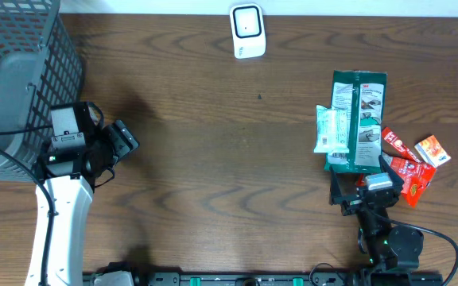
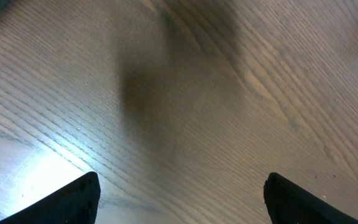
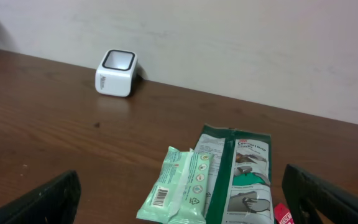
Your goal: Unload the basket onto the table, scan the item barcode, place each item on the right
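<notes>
Dark wood surface (image 1: 213, 119) is carrying it all. Beside the left gripper (image 1: 124, 138), hanging wide and empty, a mesh basket (image 1: 58, 59) is showing only a grey shape inside. Far ahead of the right gripper (image 3: 182, 199) a white scanner (image 3: 115, 73) is sitting. Just before that gripper's wide, empty jaws the wipes pack (image 3: 178, 185) is lying partly on a green packet (image 3: 241, 180): light, soft, slippery, I'd judge, best pinched across its width, clear of the barcode (image 3: 160, 196).
</notes>
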Tool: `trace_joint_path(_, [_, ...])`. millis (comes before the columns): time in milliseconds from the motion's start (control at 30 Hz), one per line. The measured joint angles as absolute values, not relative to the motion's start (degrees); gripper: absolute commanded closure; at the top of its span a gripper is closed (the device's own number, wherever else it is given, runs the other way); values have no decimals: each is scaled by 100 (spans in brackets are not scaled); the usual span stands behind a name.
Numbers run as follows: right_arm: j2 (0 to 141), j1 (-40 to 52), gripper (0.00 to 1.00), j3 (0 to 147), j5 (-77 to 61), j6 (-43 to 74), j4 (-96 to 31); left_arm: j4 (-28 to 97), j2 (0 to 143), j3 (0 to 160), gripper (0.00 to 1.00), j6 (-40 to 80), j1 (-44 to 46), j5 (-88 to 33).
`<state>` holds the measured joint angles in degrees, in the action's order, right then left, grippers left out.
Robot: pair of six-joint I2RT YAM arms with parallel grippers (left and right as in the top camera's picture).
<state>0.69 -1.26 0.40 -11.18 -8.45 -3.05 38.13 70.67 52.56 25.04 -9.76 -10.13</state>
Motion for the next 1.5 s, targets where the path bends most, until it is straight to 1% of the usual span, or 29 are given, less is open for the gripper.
trace_joint_path(167, [69, -126, 1, 40, -1118, -845, -305, 3883, 7030, 5256, 15, 2506, -976, -582])
trace_joint_path(300, [69, -126, 1, 40, -1118, -845, -307, 3903, 6707, 5256, 15, 2504, -976, -257])
trace_joint_path(667, [69, -126, 1, 40, -1120, -845, -307, 4311, 4506, 5256, 15, 2364, -976, 137])
trace_joint_path(867, [69, -126, 1, 40, -1122, -845, -307, 4252, 3896, 5256, 15, 2250, -956, 235])
trace_joint_path(1067, [69, -126, 1, 40, -1122, -845, -305, 3542, 3400, 4954, 15, 2241, -580, 325])
trace_joint_path(1333, [69, -126, 1, 40, -1125, -845, -305, 2808, 2069, 4091, 15, 2224, -292, 596])
trace_joint_path(1500, [69, -126, 1, 40, -1135, -845, -307, 1990, 1201, 3621, 15, 2222, -145, 687])
